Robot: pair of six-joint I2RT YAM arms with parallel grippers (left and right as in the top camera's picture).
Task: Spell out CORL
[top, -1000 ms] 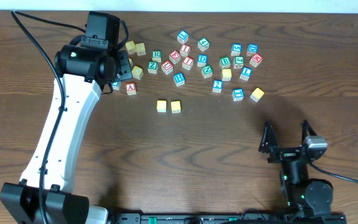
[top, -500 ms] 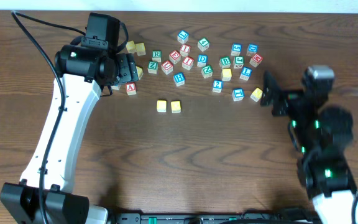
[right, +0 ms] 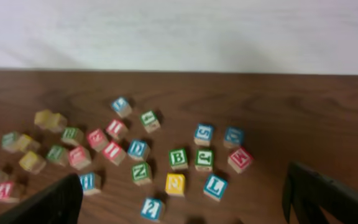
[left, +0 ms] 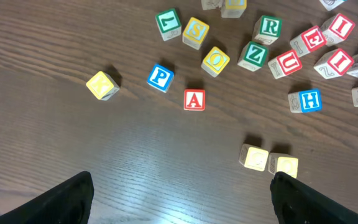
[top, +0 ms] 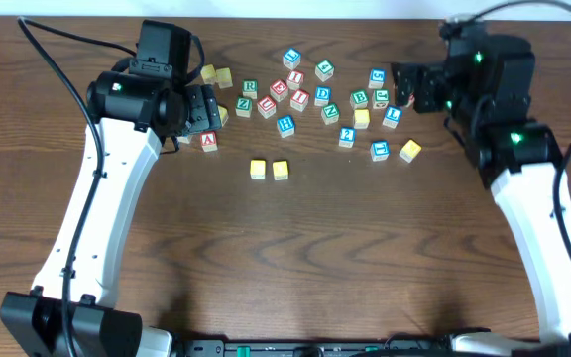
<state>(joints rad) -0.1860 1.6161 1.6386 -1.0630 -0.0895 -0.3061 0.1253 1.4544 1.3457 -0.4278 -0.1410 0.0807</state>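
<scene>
Left end effector [left: 180, 186] and right end effector [right: 184, 180] both gaped wide, holding nothing. Two yellow-topped cubes [top: 258, 170] sat side by side mid-frame, probably C and O done; green R cube [top: 250, 88] and blue L cube [top: 393, 116] lay unplaced in the upper cluster.

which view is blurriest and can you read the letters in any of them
Right wrist view is softest, edges smeared, though the blue L reads. Left wrist view is sharp, red A crisp, with sheen on the table. Overhead is clear, but letters are tiny.
</scene>
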